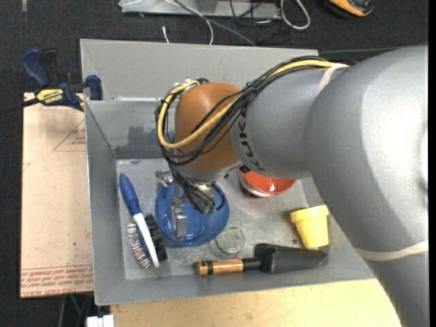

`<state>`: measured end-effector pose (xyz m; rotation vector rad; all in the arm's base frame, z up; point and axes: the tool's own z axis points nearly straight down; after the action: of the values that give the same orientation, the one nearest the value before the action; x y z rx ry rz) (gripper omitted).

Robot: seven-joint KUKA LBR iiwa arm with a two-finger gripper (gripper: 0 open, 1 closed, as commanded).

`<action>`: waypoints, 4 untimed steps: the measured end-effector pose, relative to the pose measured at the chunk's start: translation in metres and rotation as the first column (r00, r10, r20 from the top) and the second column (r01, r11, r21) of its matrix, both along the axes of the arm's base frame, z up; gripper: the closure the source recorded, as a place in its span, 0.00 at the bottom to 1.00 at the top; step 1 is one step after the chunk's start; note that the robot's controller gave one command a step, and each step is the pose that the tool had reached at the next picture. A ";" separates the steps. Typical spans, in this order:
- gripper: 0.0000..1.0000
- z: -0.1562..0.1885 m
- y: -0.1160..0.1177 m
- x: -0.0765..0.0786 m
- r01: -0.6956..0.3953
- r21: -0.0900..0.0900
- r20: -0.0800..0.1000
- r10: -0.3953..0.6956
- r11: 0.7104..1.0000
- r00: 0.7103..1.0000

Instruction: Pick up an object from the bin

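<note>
Camera view, looking down into the grey metal bin [102, 182]. Reaching in from the right side: the silver arm [354, 148], with an orange cover [204, 121] at the wrist and yellow and black cables [163, 125] looped round it.

Below that cover, the gripper [181, 222], down over a blue round dish [208, 227] on the bin floor, left of the middle and toward the near edge. Appears to be touching the dish's inside. Cannot tell how far the claw is open, nor whether it has hold of anything; too much hidden by its own body and wiring.

Just beside the dish, toward the left wall: a brush [139, 223] with a blue handle, white head and dark bristles. Near the dish's right rim: a small clear cup [231, 239]. Along the near edge: a tool [262, 261] with a black grip and an amber end, lying flat. By the right wall: a yellow cup [311, 227] on its side. Half under the arm, near the middle: a red-orange round thing [262, 182].
</note>
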<state>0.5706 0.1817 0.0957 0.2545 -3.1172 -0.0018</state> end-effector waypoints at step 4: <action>1.00 -0.016 -0.030 -0.030 -0.012 0.011 0.042 0.012 1.000 0.999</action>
<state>0.5404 0.1518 0.0797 0.2769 -3.1582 -0.0148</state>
